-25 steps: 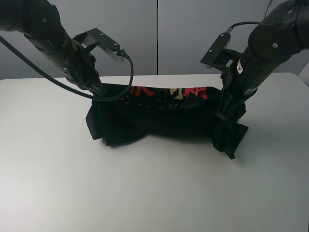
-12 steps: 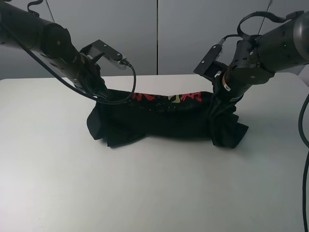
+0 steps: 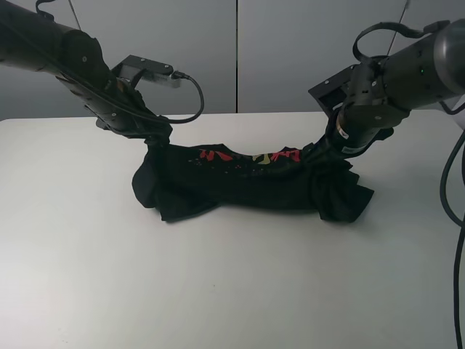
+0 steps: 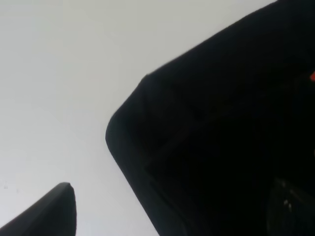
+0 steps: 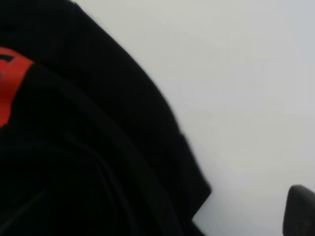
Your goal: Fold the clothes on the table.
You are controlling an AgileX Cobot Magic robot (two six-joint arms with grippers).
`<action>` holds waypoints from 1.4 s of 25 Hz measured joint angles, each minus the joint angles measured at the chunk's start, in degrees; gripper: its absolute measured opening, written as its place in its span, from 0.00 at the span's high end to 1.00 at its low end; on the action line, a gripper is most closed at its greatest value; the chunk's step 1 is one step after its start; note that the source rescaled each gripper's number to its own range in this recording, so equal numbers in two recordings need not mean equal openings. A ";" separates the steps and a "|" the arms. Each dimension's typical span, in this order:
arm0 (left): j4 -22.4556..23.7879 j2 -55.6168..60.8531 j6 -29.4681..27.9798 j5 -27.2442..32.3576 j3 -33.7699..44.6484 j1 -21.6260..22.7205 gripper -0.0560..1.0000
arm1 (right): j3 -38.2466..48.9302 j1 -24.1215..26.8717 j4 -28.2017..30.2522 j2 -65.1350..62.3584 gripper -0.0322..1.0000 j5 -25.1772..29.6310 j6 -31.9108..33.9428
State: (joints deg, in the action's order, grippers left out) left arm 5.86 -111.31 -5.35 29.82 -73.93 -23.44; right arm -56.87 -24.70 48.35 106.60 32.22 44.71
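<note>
Fingers (image 4: 49, 211) on our left gripper (image 3: 155, 135) and right gripper (image 3: 328, 147) stand spread, holding nothing. The clothes (image 3: 247, 185) stretch lengthwise between them across the table (image 3: 218, 291), one end at each.

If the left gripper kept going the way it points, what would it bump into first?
Most likely the black T-shirt: the left gripper points down at its bunched corner, close ahead. The table lies beneath.
</note>
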 joint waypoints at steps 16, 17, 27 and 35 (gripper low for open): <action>-9.35 -10.94 -0.84 18.09 -9.93 3.54 0.00 | -12.60 5.58 -38.50 0.04 0.00 15.49 -30.78; -9.48 -11.54 -0.83 18.15 -9.93 3.54 0.00 | -12.65 5.58 -38.63 0.04 0.00 15.77 -31.01; -10.29 -15.08 -1.41 18.99 -10.42 6.10 0.01 | -12.65 5.99 -40.62 0.04 0.00 18.27 -31.13; -10.29 -15.08 -1.45 19.10 -10.56 6.64 0.01 | -14.65 10.85 -52.61 3.82 0.00 16.73 -37.38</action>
State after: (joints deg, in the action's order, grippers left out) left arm -4.44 -126.39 -6.80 48.93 -84.50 -16.80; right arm -71.52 -13.85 -4.25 110.41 48.95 7.33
